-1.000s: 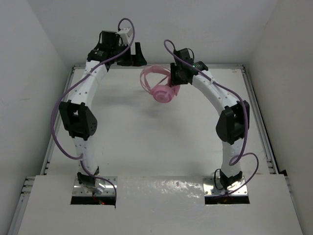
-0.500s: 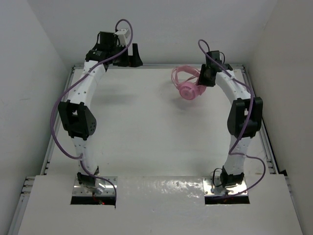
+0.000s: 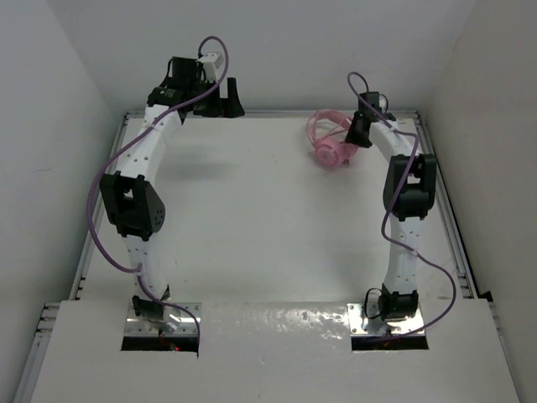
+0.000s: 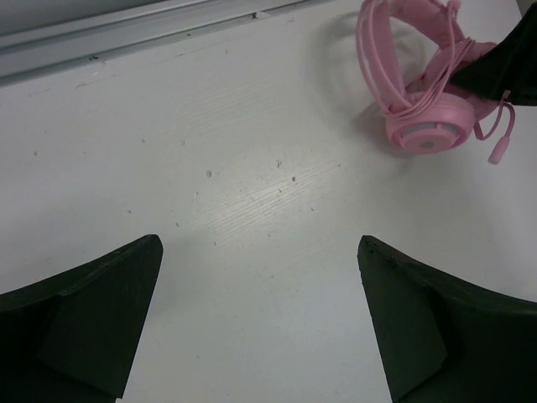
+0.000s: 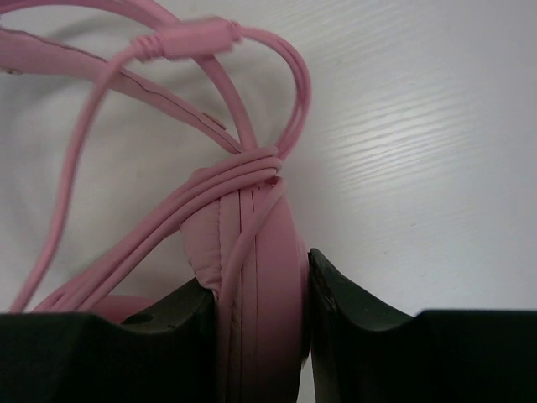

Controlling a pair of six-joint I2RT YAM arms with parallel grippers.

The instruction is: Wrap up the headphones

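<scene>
Right gripper (image 5: 260,281) fingers part-closed, pinching ear cup of pink over-ear headphones (image 5: 252,222); thin pink cord (image 5: 243,164) wound round cup. Headphones at far-right of white table (image 3: 252,218). Left gripper (image 4: 258,245) spread wide, empty, well apart from headphones.

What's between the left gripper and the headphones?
Only bare table. In the left wrist view, the open left gripper faces the headphones with nothing lying on the stretch between them.

No readable text, labels or signs.
</scene>
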